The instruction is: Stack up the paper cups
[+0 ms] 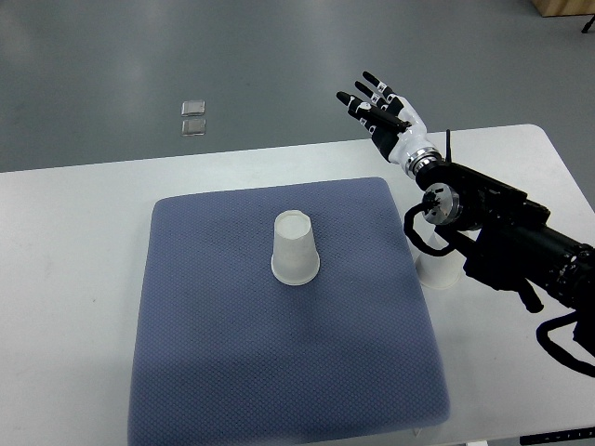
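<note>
Top view — right hand (381, 110), fingers spread, empty, raised at far right. Inverted paper cup (296, 248) stands mid blue mat (204, 325), left and nearer of the hand. Second cup (437, 271) — probably — hides beneath the forearm.

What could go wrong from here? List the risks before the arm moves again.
1. The second paper cup stands off the blue mat, mostly hidden beneath the right arm; lowering or swinging the arm could knock it over.
2. The right hand is open and raised past the table's far edge, well away from both cups, so any reach starts from far off.
3. The upside-down paper cup on the mat looks light; a glancing touch might tip it.
</note>
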You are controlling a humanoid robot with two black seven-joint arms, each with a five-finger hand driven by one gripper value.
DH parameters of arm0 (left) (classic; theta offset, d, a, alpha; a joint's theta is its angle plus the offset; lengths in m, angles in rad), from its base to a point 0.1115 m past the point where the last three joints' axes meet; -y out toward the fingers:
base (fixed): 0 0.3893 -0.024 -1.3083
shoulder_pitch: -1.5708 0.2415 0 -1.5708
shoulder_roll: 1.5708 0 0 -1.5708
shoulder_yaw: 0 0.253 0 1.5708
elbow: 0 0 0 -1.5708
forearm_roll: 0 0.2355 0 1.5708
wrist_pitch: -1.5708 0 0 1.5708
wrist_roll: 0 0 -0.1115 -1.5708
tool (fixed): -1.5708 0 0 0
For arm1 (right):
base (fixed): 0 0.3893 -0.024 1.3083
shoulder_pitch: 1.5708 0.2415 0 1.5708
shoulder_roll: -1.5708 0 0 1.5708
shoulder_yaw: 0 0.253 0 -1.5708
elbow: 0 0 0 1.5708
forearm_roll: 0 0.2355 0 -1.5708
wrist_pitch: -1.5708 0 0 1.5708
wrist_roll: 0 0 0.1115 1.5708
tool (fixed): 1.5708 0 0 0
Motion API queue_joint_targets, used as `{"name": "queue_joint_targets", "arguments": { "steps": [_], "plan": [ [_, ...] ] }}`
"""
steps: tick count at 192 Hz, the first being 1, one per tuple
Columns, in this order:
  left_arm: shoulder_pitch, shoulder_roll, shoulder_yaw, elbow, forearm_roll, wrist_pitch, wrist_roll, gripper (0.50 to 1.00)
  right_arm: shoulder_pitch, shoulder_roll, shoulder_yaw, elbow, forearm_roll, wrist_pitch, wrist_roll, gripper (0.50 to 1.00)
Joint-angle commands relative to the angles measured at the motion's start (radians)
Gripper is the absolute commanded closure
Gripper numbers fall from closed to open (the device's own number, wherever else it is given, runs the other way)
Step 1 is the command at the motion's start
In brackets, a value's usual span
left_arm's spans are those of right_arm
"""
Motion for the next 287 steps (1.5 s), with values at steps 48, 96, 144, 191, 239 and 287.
{"name": "queue_joint_targets", "arguments": {
  "steps": [48,96,144,191,239,287],
  "plan": [
    [-0.002,0.000,-0.006,0.008,0.000,0.002,-0.003,0.500,0.000,0.000,0.000,0.000,0.000,0.000,0.000,0.581],
    [0.002,0.000,-0.001,0.012,0.000,0.003,-0.003,0.500,0.000,0.000,0.000,0.000,0.000,0.002,0.000,0.581],
    [0.002,0.000,-0.001,0.014,0.000,0.003,-0.003,0.500,0.000,-0.002,0.000,0.000,0.002,0.002,0.000,0.581],
    [0.002,0.000,-0.001,0.012,0.000,0.003,-0.003,0.500,0.000,-0.003,0.002,0.002,0.003,0.005,0.002,0.581],
    [0.002,0.000,-0.001,0.014,0.000,0.003,-0.003,0.500,0.003,-0.012,0.000,0.002,0.002,0.002,0.002,0.581],
    [0.002,0.000,0.000,0.014,0.000,0.003,-0.003,0.500,0.015,-0.043,0.000,0.012,-0.005,0.003,0.000,0.581]
  ]
}}
